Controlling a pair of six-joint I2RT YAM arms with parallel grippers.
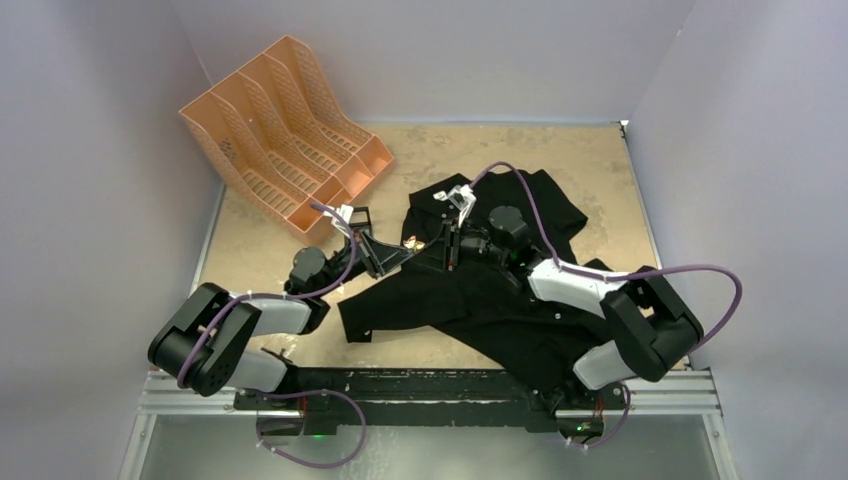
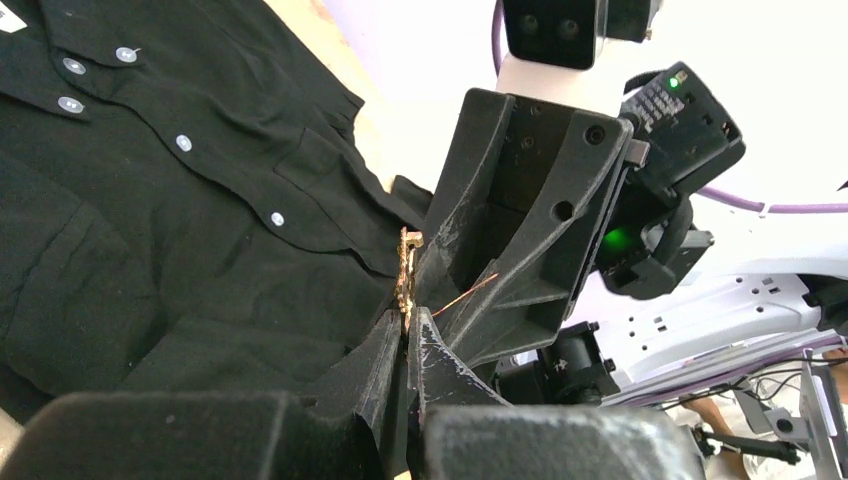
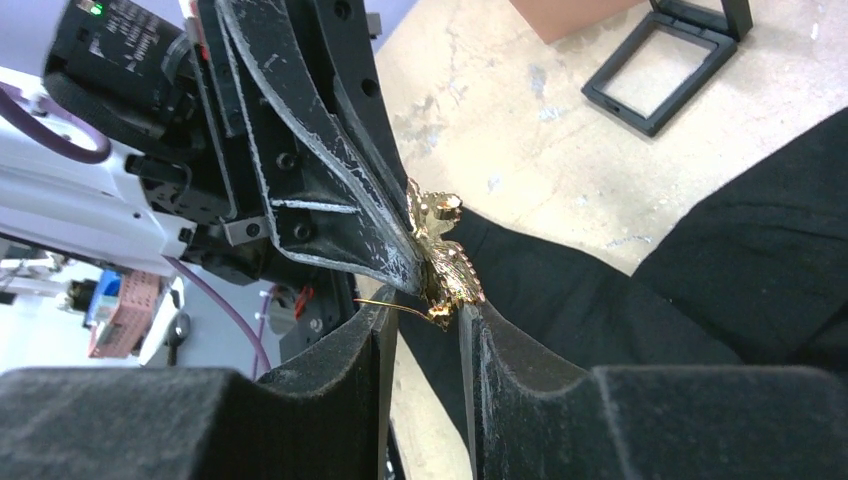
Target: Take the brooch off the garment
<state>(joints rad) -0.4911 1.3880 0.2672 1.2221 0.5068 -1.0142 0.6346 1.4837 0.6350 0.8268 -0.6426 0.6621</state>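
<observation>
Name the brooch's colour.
The brooch is shiny gold; the right wrist view shows it best.

The gold brooch (image 3: 443,255) gleams against the plain black garment (image 1: 450,300) with its small white buttons (image 2: 184,143). The file rack (image 1: 285,120) is peach-orange, its walls a lattice pattern. The table (image 1: 600,170) is mottled tan with pale scuffs. The cables (image 2: 780,208) are purple, the arms (image 1: 570,282) black and white, the square frame (image 3: 665,65) black, and the walls (image 1: 90,150) pale lilac-grey.

Scuffed tan table (image 1: 590,160), black shirt (image 1: 455,300) spread across it, peach file rack (image 1: 280,130) far left, small black frame (image 3: 622,56) beside it.
</observation>
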